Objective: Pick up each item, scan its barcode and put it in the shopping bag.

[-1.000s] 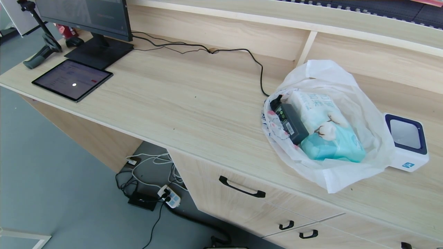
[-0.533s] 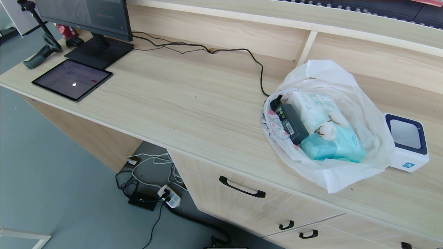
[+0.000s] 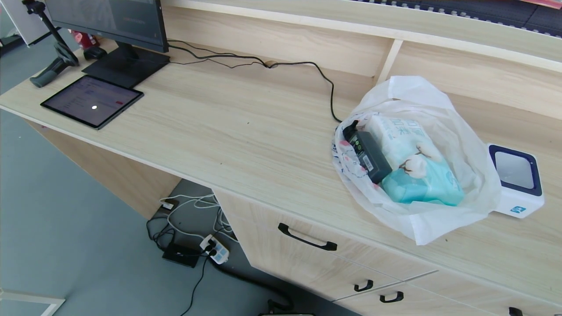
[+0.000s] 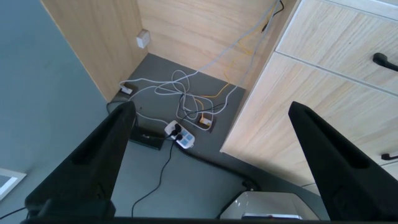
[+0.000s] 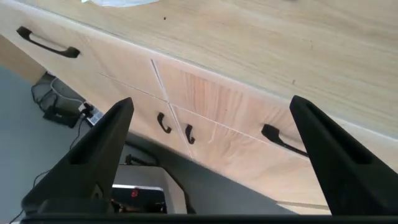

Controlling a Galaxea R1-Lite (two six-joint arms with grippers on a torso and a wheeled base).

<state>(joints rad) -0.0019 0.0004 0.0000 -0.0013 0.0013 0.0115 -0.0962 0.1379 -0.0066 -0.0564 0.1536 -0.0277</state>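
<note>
On the worktop point(image 3: 246, 131), toward the robot's right, the shopping bag point(image 3: 465, 145) holds a tissue pack point(image 3: 417, 180) and a dark box point(image 3: 371, 156); the right gripper point(image 5: 208, 162), spread empty before the drawers point(image 5: 124, 74), sits nearer than the spread left gripper point(image 4: 208, 168)

To my right the shopping bag point(image 3: 410, 93) lies on the counter point(image 3: 246, 131), tissue pack point(image 3: 406, 142) inside — tablet point(image 3: 91, 101) before the monitor point(image 3: 109, 17), far left.

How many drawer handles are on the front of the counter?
4: long handle below the counter; left small handle and right small handle paired beside it; cut-off handle at the bottom edge. More may be hidden.
</note>
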